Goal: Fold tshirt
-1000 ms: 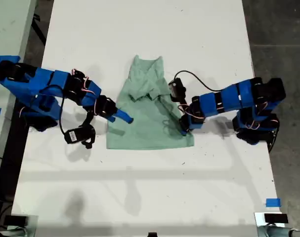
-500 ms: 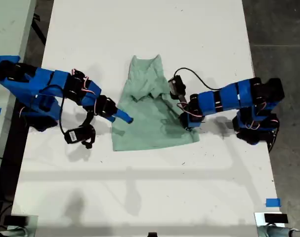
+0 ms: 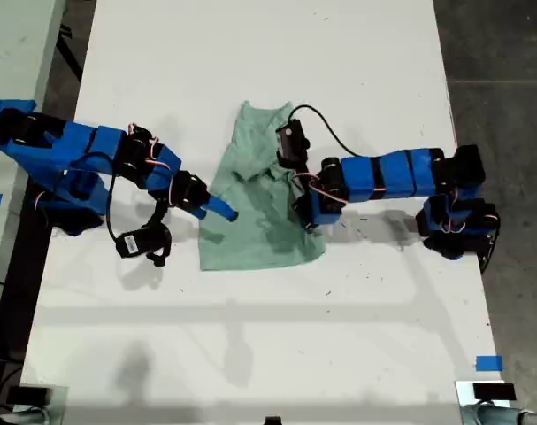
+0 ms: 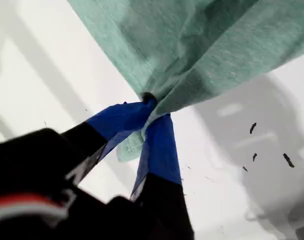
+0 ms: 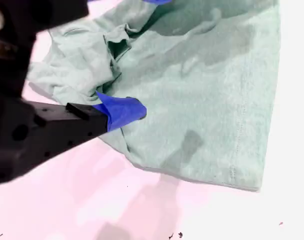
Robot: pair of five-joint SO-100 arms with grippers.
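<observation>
One small pale mint-green cloth tshirt (image 3: 264,199) lies mid-tabletop (image 3: 250,354). My first hand (image 4: 150,106), clamped on its side edge, carries a lengthwise fold across. My second hand (image 5: 122,112): state unclear; next, lay edge flat.

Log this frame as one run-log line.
task: fold tshirt | first gripper: shut on tshirt edge, lifted over middle | second gripper: cloth at its tip, state unclear | table: white | fold: incomplete
</observation>
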